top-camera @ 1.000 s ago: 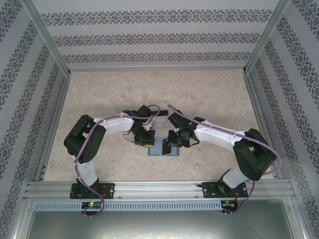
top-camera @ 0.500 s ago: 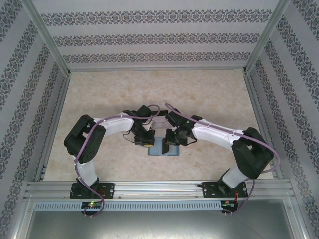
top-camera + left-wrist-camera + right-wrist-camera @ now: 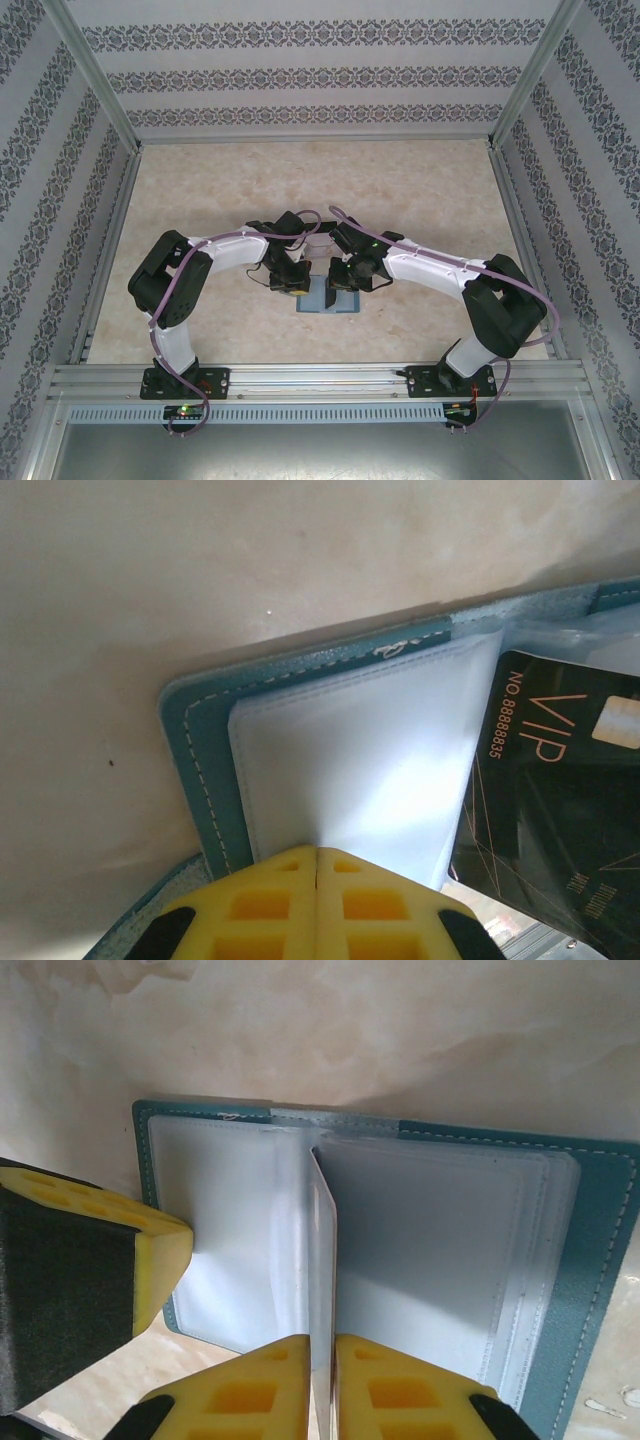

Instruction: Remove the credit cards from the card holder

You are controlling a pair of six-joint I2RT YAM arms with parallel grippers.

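The teal card holder [image 3: 330,301] lies open on the table between both arms, its clear sleeves facing up [image 3: 195,770] [image 3: 600,1260]. My left gripper [image 3: 290,284] [image 3: 318,852] is shut, its yellow tips pressing on the empty clear sleeve of the left half; one of its fingers [image 3: 170,1250] also enters the right wrist view. My right gripper [image 3: 345,283] [image 3: 322,1345] is part open around a credit card [image 3: 323,1250] that stands on edge over the fold. From the left wrist the card [image 3: 560,790] is black with gold VIP lettering.
The beige marble tabletop [image 3: 420,190] stretches beyond the holder. Patterned walls [image 3: 320,80] close in the back and both sides. An aluminium rail [image 3: 320,375] runs along the near edge by the arm bases.
The right wrist has shifted a little to the left over the holder. The left arm has stayed where it was.
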